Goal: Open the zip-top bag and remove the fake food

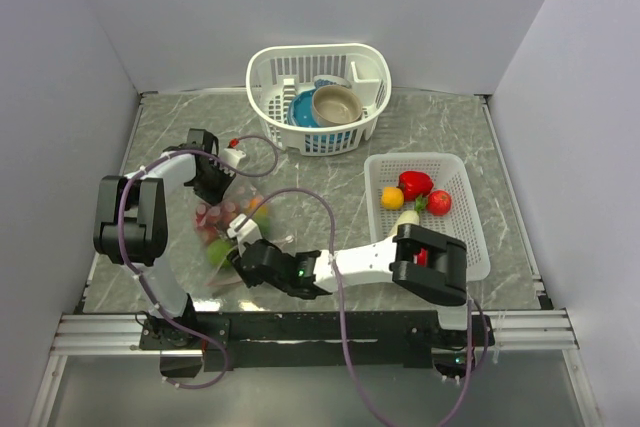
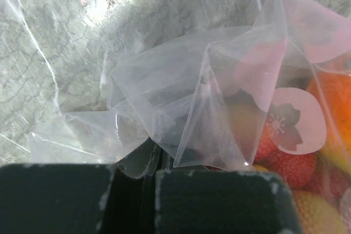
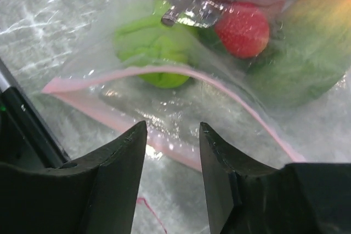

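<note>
The zip-top bag (image 1: 225, 237) lies on the table between both grippers, with fake food (image 1: 217, 252) inside it. My left gripper (image 1: 214, 187) is at its far end. In the left wrist view the left gripper (image 2: 156, 163) is shut on a fold of the clear bag (image 2: 164, 97); strawberries (image 2: 290, 168) show through the plastic. My right gripper (image 1: 245, 250) is at the near end. In the right wrist view the right gripper (image 3: 170, 135) is open over the pink zip strip (image 3: 164, 146), whose two lips are parted. A green piece (image 3: 156, 47) and a strawberry (image 3: 241, 28) lie inside.
A flat white basket (image 1: 470, 237) at the right holds a red pepper (image 1: 415, 184), a strawberry (image 1: 438, 202) and a yellow fruit (image 1: 392, 197). A deeper white basket (image 1: 270, 77) at the back holds a blue bowl (image 1: 302, 112) and a tan bowl (image 1: 335, 104).
</note>
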